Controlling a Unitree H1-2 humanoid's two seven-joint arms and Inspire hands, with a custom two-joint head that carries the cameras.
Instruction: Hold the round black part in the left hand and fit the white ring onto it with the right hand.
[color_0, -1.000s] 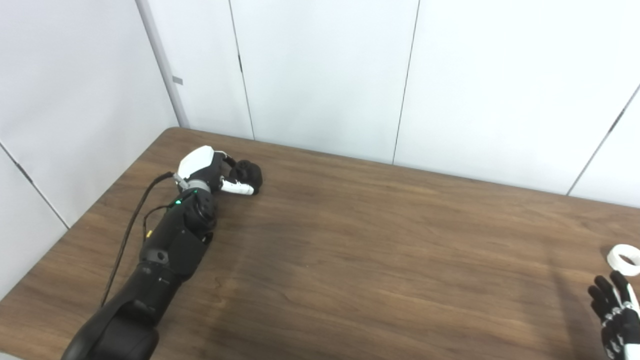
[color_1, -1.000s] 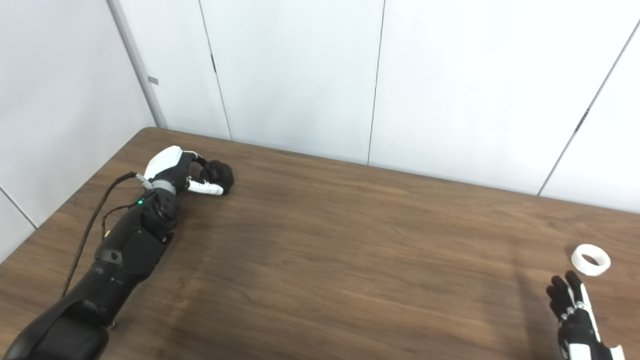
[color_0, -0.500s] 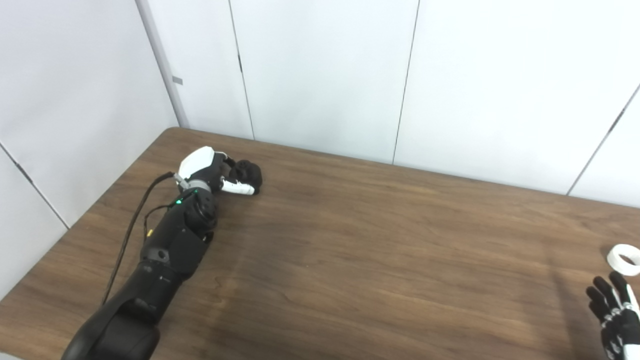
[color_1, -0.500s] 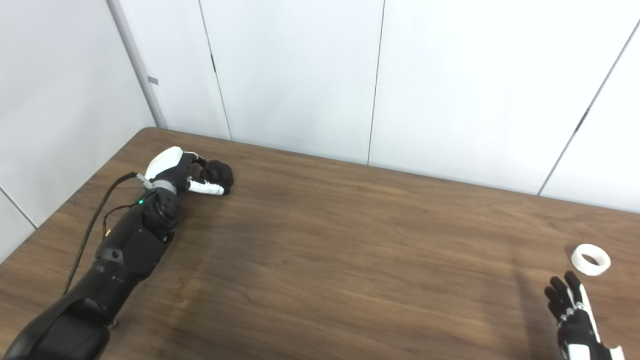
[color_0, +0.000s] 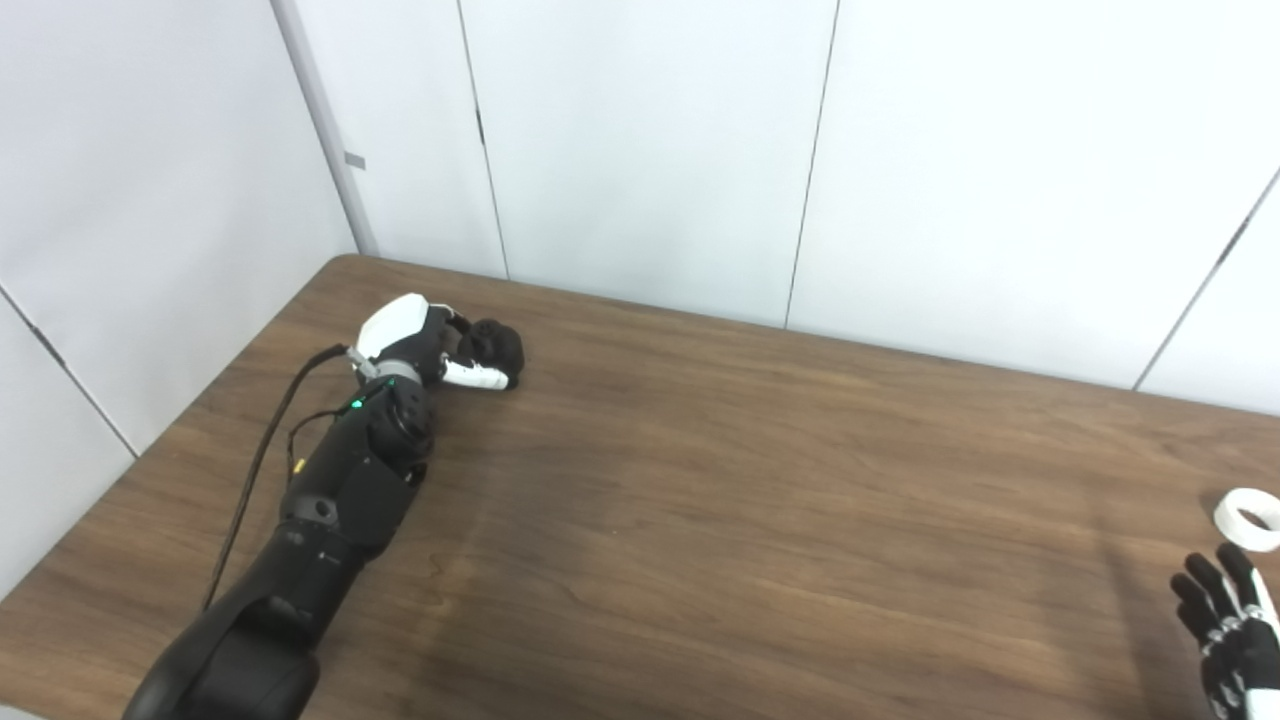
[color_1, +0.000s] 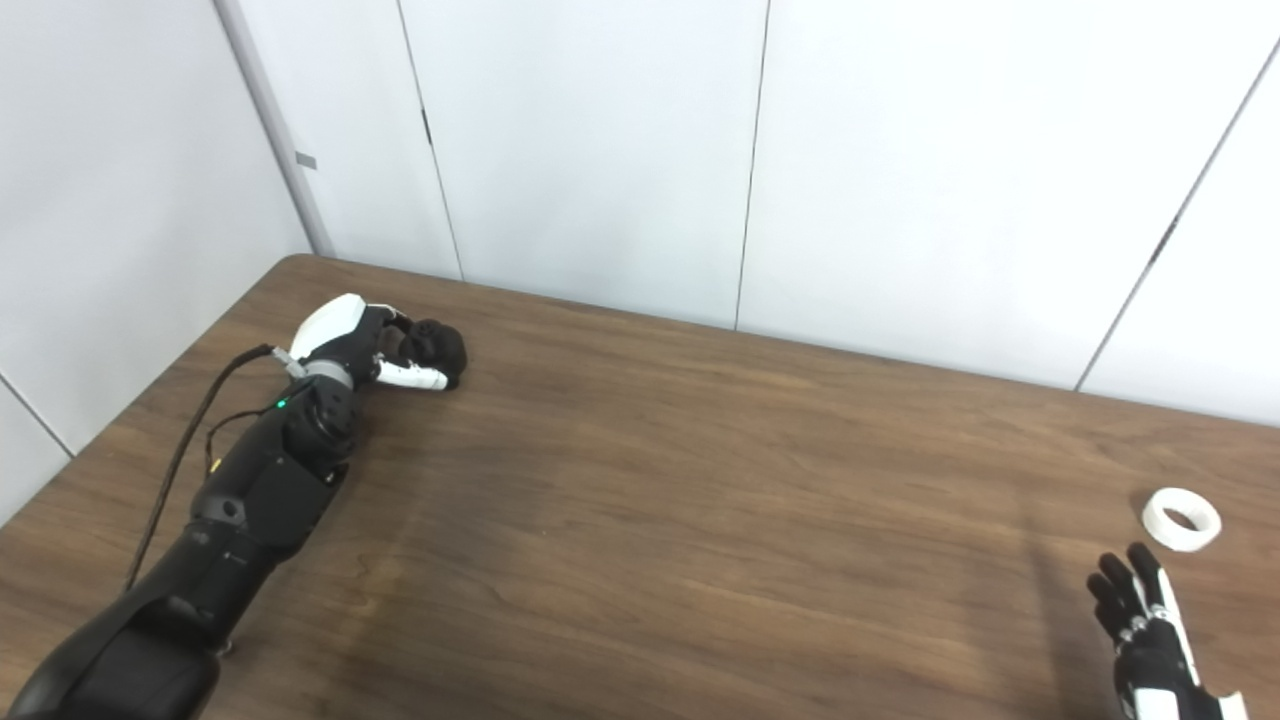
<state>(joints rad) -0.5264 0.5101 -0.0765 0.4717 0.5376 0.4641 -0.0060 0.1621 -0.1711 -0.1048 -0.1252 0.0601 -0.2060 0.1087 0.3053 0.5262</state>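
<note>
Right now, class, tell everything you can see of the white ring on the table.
The white ring is a small, plain band with an open centre, matte, perhaps plastic. It lies flat on the brown wooden table near its right end. Nothing touches it; the open right hand sits just short of it.

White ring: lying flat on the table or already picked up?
Lying flat. The white ring rests on the table, hole facing up, and the right hand is open just short of it, not touching.

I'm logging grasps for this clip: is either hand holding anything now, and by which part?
The left hand is closed around the round black part's side, on the wooden table. The right hand is open, short of the white ring.
</note>
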